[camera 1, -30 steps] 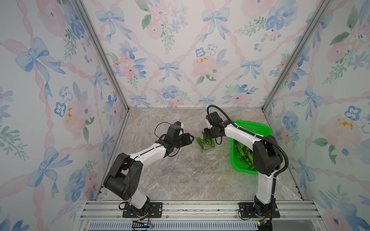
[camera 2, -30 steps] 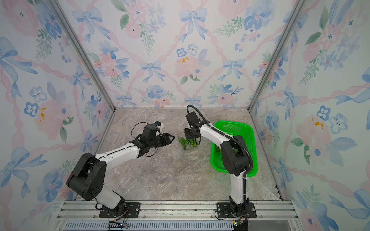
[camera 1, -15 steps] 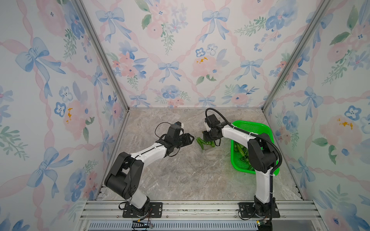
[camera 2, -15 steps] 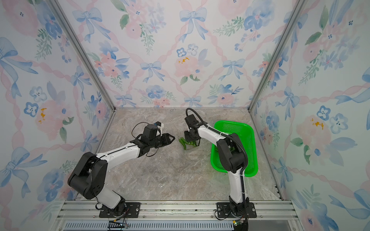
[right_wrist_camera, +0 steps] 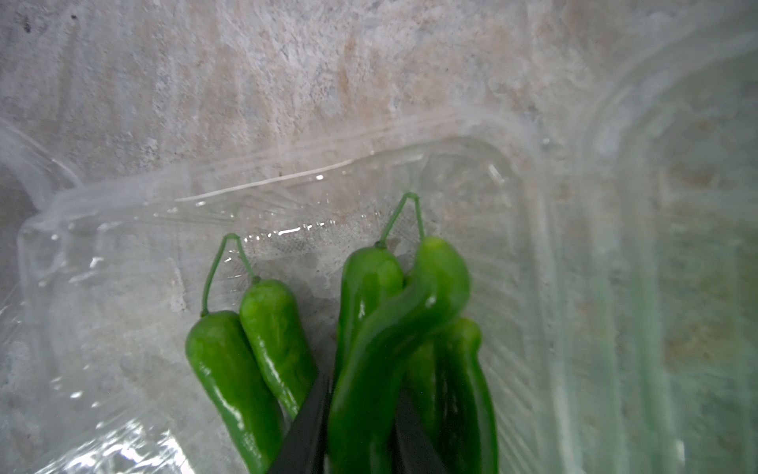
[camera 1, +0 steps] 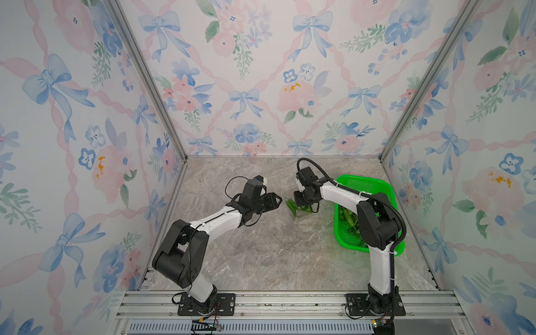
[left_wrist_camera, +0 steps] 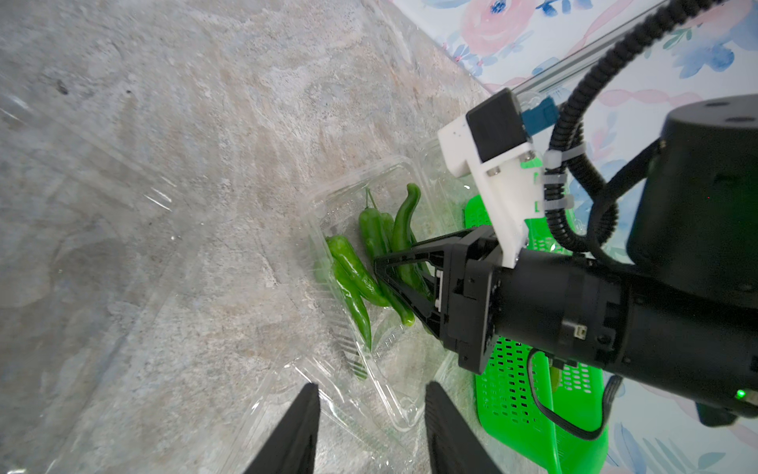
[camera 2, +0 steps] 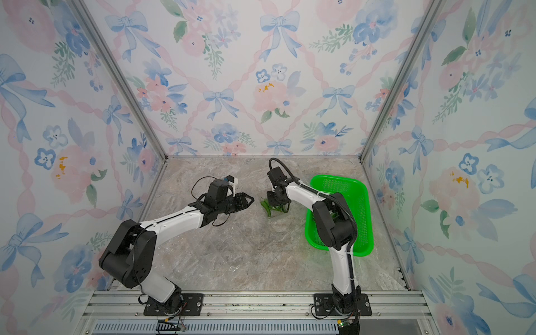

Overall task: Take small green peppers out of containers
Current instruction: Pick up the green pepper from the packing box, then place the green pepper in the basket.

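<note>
since a second ago the right arm's elbow has swung in toward the middle and the right claw (right_wrist_camera: 361, 390) has narrowed; the left claw (left_wrist_camera: 371, 431) has barely shifted. the right claw now clenches on one glossy green curved pepper (right_wrist_camera: 410, 312), which lies among the other slender green peppers (left_wrist_camera: 352, 266) in the clear thin plastic punnet (left_wrist_camera: 357, 178). the punnet sits on the grey marbled tabletop (camera 1: 261, 255), beside the bright green perforated basket (camera 1: 365, 185). the left claw hangs released, holding nothing. the risks, as i judge them: the slick skin may slip free, the light, unpinned punnet may lift or skid, and neighbours could drag out and spill.
</note>
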Controlling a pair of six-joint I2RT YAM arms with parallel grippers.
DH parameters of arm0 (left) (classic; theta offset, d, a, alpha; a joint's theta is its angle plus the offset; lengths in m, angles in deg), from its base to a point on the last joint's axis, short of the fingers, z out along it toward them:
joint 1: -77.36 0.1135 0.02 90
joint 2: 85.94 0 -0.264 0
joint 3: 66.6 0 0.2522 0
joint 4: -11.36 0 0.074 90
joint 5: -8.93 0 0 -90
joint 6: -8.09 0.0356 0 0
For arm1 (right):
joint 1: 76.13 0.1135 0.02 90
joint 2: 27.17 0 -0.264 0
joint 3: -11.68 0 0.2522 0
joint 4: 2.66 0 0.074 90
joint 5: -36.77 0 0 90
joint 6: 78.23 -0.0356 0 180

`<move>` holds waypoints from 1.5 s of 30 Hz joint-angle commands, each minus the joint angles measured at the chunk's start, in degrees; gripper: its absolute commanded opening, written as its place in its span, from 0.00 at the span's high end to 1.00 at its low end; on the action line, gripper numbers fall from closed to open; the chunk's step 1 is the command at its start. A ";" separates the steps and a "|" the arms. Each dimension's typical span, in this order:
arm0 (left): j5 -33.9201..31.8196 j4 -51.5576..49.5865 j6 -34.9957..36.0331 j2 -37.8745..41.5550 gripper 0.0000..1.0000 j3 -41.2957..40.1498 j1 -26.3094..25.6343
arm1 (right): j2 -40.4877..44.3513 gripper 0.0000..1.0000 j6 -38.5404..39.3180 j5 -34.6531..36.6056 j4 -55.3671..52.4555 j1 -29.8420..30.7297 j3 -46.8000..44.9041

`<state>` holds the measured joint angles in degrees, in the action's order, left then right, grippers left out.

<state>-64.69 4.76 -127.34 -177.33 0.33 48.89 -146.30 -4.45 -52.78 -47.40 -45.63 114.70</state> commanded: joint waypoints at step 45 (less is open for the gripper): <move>1.86 -0.64 -0.31 -16.68 0.55 26.97 -15.24 | 50.61 0.83 -0.94 -4.31 -10.75 -23.95 -23.73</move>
<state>-63.68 4.71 -127.38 -191.80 24.94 35.12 -97.30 -6.57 -57.09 -53.41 -67.48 94.08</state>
